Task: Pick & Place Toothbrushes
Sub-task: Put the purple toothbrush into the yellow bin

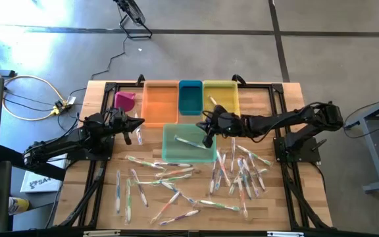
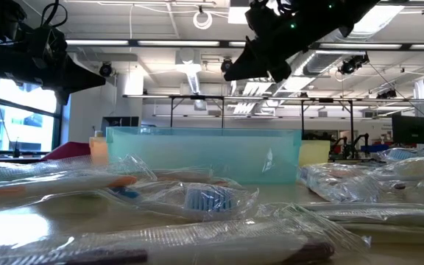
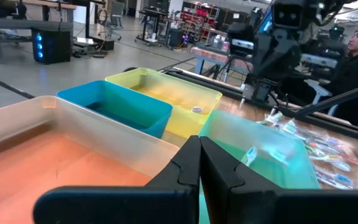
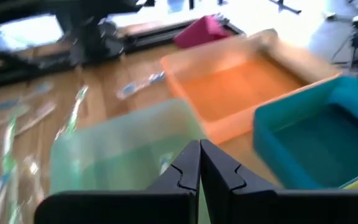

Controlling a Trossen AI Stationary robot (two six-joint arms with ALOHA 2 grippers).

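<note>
Both arms up, nothing grabbed

Right end effector hangs over the green bin, fingers pressed together and empty; left end effector same, beside the orange bin. Toothbrushes mostly scattered on the tabletop, one in the green bin.

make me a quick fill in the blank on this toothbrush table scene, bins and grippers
1. The row of plastic bins runs orange bin, ____ bin, yellow bin.
2. The right gripper hangs over the pale ____ translucent bin.
3. Both grippers, including the left gripper, have their fingers ____.
4. Most of the thin wrapped toothbrushes lie on the wooden ____.

Missing: blue; green; shut; table
</note>
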